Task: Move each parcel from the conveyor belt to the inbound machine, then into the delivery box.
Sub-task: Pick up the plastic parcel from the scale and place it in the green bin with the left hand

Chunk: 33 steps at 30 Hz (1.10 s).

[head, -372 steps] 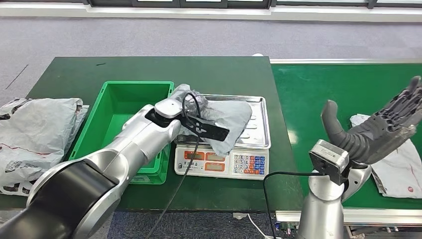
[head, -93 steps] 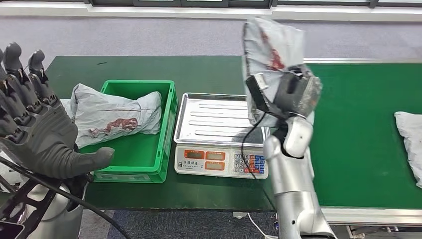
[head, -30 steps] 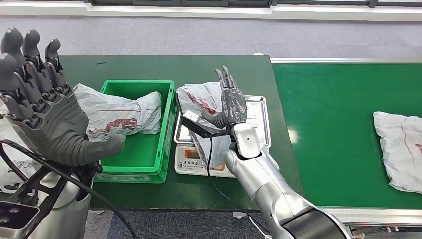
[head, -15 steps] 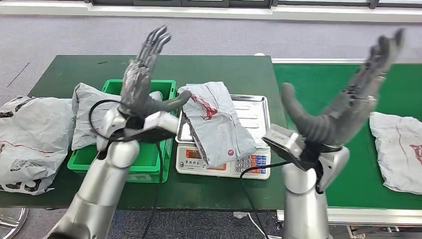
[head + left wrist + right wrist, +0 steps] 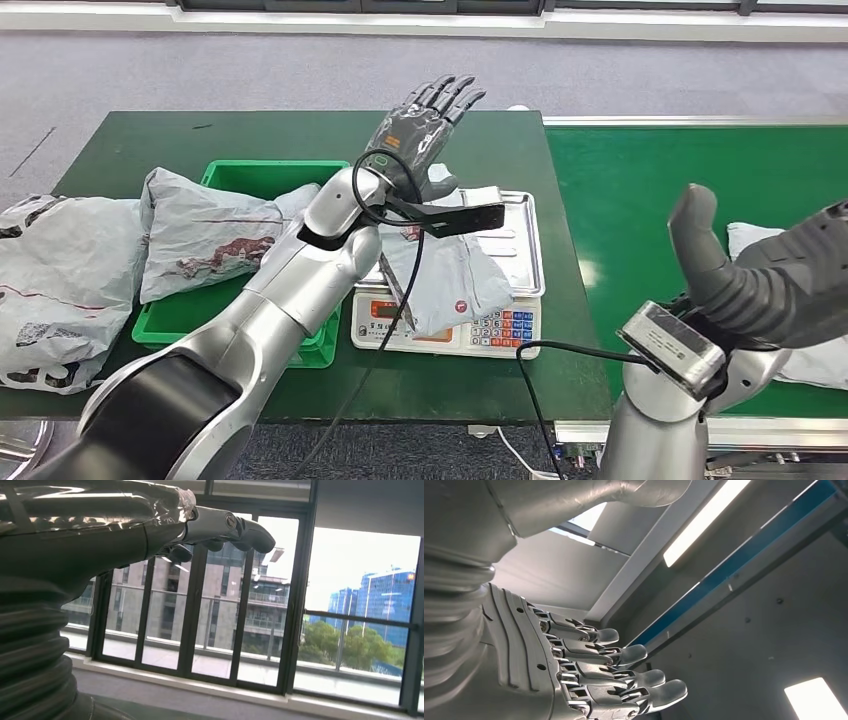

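The parcel [image 5: 455,275] on the inbound machine [image 5: 450,325] is a soft grey plastic mailer, creased and slack, with a red mark near its edge; it lies across the machine's steel tray [image 5: 520,245] and droops over the front onto the display and keypad. The left hand [image 5: 415,125] is raised above the far side of the tray, fingers spread wide and holding nothing; its arm crosses in front of the green delivery box [image 5: 240,180]. A second grey parcel [image 5: 215,235], streaked with red, rests in that box and spills over its near-left rim. The right hand [image 5: 770,280] is lifted over the green conveyor belt [image 5: 640,170], thumb standing apart from the fingers, nothing in it; a third grey parcel [image 5: 750,238] lies on the belt just behind it. Crumpled grey bags [image 5: 55,270] lie on the table [image 5: 150,140] beside the box.
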Available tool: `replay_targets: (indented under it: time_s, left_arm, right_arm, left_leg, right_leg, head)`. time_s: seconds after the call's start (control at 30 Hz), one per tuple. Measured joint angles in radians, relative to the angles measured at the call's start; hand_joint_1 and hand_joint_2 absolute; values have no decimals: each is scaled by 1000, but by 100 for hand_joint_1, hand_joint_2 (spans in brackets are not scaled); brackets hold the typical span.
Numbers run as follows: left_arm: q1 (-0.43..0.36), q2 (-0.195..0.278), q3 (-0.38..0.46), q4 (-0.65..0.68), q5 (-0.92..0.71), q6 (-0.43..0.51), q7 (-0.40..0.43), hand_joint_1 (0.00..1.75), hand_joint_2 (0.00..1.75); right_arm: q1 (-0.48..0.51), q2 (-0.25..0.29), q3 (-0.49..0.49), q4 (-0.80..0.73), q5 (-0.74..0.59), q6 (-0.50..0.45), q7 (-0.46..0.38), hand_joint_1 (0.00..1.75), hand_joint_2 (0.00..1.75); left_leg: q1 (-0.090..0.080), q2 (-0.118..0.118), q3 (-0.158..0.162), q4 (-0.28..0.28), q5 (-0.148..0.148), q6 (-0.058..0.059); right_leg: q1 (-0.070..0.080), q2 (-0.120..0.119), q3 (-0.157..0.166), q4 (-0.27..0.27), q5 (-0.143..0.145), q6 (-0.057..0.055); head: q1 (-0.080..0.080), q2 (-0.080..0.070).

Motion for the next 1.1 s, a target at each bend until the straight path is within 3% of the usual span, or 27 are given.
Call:
replay_targets:
  time_s: [0.2, 0.4, 0.57, 1.07, 1.1]
  left_arm:
    - [-32, -20, -59, 89, 15, -77, 34, 0, 175]
    - [-23, -27, -278, 152, 115, -278, 119, 0, 175]
    - [-15, -28, -390, 239, 131, -308, 142, 0, 175]
    - [-29, -15, -452, 344, 120, -326, 165, 0, 175]
    - [-29, -15, -452, 345, 117, -328, 167, 8, 175]
  right_arm:
    - [0, 0, -1, -5, -13, 0, -9, 0, 175]
    - [0, 0, -1, -5, -36, 0, -33, 0, 175]
    - [0, 0, -1, -5, -63, 0, -53, 0, 175]
    - [-1, 0, -1, 13, -88, 0, -66, 0, 175]
    - [-1, 0, -1, 14, -86, 0, -64, 0, 175]
  left_leg:
    - [0, 0, 0, -1, 0, 0]
    - [0, 0, 0, -1, 0, 0]
    - [0, 0, 0, -1, 0, 0]
    - [0, -1, 0, -1, 0, 0]
    - [0, -1, 0, -1, 0, 0]
  right_leg:
    - [0, 0, 0, 0, 0, 0]
    - [0, 0, 0, 0, 0, 0]
    - [0, 0, 0, 0, 0, 0]
    - [0, 0, 1, 0, 0, 0]
    - [0, 0, 1, 0, 0, 0]
  head:
    - [0, 0]
    - [0, 0]
    - [0, 0]
    - [0, 0]
    - [0, 0]
